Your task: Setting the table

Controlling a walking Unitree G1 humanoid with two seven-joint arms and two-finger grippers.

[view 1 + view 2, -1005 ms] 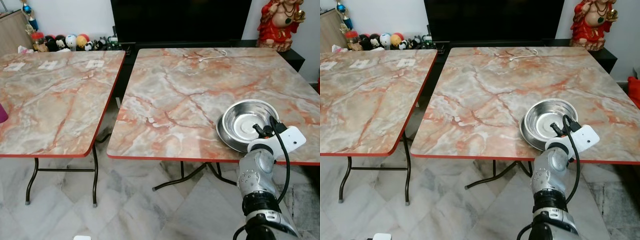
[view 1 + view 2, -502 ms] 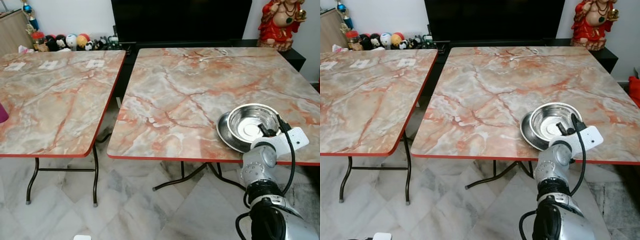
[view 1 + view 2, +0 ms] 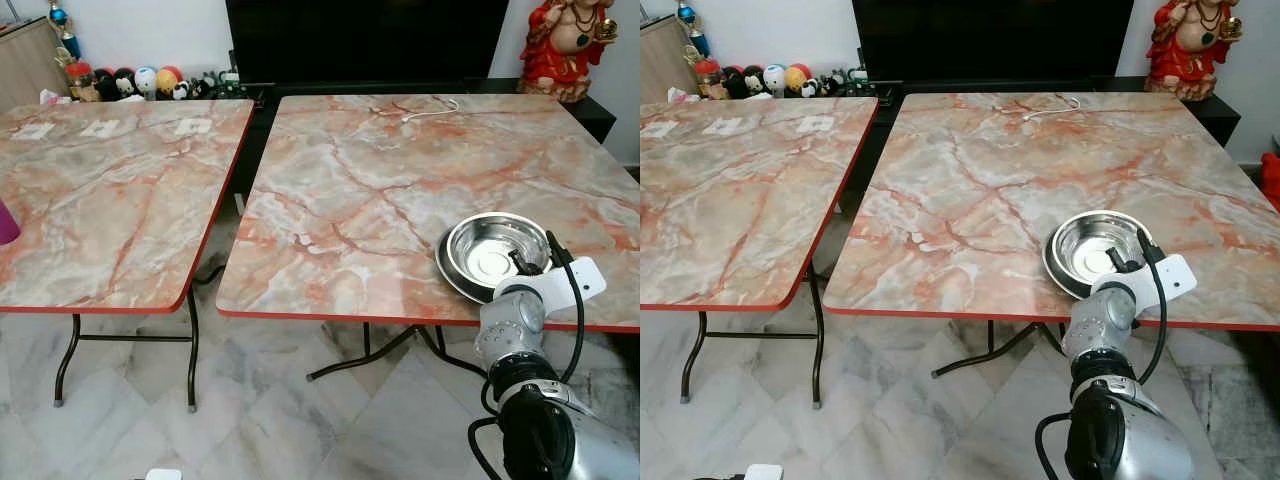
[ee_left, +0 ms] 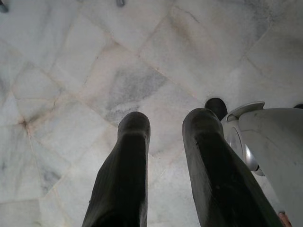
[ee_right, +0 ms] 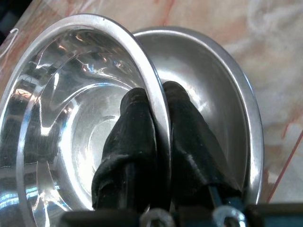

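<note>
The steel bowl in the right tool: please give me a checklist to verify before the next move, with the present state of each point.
1. Right tool shut on the steel bowl rim, one finger inside, one outside: ok.
2. Bowl sits in the steel plate: ok.
3. Plate fully on the right table: ok, but near its front edge.
4. White cable far from the bowl: ok.
5. Left tool open, over the floor: ok.
6. Grip firmness: cannot tell.

The right worktop [image 3: 380, 190] lies bare except for the steel bowl [image 3: 490, 250] on its plate [image 3: 450, 278] at the near edge and a white cable [image 3: 428, 108] far back.
</note>
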